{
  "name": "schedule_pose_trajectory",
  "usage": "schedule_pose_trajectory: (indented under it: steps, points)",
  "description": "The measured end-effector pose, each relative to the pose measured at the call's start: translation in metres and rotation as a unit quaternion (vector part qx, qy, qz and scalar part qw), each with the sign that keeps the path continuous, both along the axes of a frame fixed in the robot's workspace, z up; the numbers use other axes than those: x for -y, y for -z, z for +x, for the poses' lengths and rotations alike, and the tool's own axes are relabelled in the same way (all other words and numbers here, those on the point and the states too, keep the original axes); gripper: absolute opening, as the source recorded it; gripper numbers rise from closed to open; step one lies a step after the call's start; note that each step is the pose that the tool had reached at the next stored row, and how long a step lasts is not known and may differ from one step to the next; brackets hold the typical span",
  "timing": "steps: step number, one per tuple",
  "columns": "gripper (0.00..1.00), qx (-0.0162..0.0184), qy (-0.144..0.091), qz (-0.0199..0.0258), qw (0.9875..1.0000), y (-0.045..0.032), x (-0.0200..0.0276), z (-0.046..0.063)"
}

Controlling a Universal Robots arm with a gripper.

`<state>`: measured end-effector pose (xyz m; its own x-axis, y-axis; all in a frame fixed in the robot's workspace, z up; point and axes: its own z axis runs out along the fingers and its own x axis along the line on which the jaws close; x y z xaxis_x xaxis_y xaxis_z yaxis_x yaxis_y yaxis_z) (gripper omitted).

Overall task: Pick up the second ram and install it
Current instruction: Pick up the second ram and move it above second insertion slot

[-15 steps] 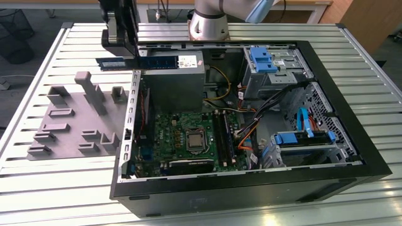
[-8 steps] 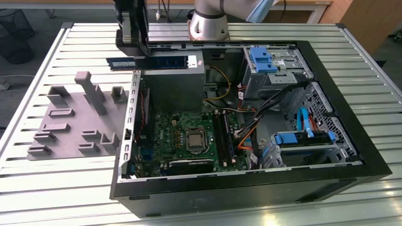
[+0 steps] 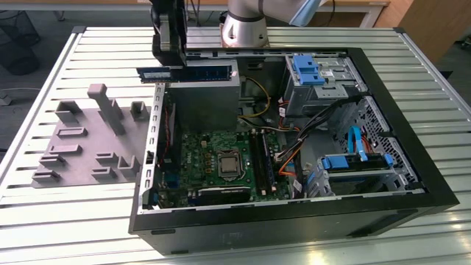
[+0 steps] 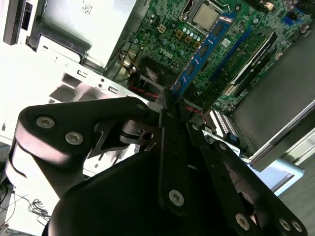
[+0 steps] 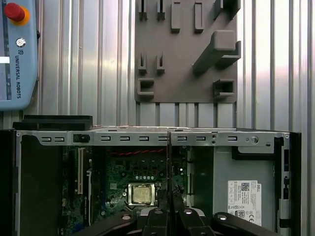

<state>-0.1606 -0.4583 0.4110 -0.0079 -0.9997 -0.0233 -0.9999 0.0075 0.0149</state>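
The second ram point(image 3: 198, 73), a slim blue stick with black chips, hangs level above the grey power-supply box point(image 3: 202, 99) at the back of the open computer case. My gripper point(image 3: 171, 70) comes down from above and is shut on the stick near its middle, slightly toward the exterior view's left. In the second wrist view the ram point(image 4: 202, 56) runs out from my gripper point(image 4: 170, 105) over the green motherboard point(image 4: 172, 24). The long black slots point(image 3: 261, 160) lie on the motherboard point(image 3: 209, 149) beside the processor socket point(image 3: 229, 164), well below the stick.
A grey holder tray point(image 3: 74, 149) with upright posts lies on the slatted table at the exterior view's left, also the tray point(image 5: 184, 73) in the first wrist view. The case rim point(image 3: 294, 218), blue drive brackets point(image 3: 305, 69) and loose cables point(image 3: 290, 160) crowd the case. A teach pendant point(image 5: 17, 54) lies nearby.
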Motion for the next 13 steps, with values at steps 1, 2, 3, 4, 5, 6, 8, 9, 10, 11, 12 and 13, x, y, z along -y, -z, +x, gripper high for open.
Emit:
schedule_pose_trajectory:
  steps: [1,2,3,4,5,6,8,9,10,11,12,13]
  points:
    - [0.14,0.0000,0.000,0.0000,1.0000,0.0000,0.0000,0.001]
    - [0.14,0.0000,0.000,0.0000,1.0000,0.0001,0.0000,0.003]
    - [0.14,0.0000,0.000,0.0000,1.0000,0.0001,0.0000,0.003]
    - [0.14,0.0000,0.000,0.0000,1.0000,0.0000,0.0000,0.003]
    - [0.14,0.0000,0.000,0.0000,1.0000,0.0000,0.0000,0.003]
    - [0.14,0.0000,0.000,0.0000,1.0000,0.0000,-0.0001,0.005]
    - [0.14,0.0000,0.000,0.0000,1.0000,0.0001,0.0000,0.010]
    - [0.14,0.0000,0.000,0.0000,1.0000,0.0001,0.0000,0.012]
    - [0.14,0.0000,0.000,0.0000,1.0000,0.0001,0.0000,0.015]
    - [0.14,0.0000,0.000,0.0000,1.0000,0.0001,0.0000,0.017]
    - [0.14,0.0000,0.000,0.0000,1.0000,0.0001,0.0000,0.019]
    - [0.14,0.0000,0.000,0.0000,1.0000,0.0001,0.0000,0.021]
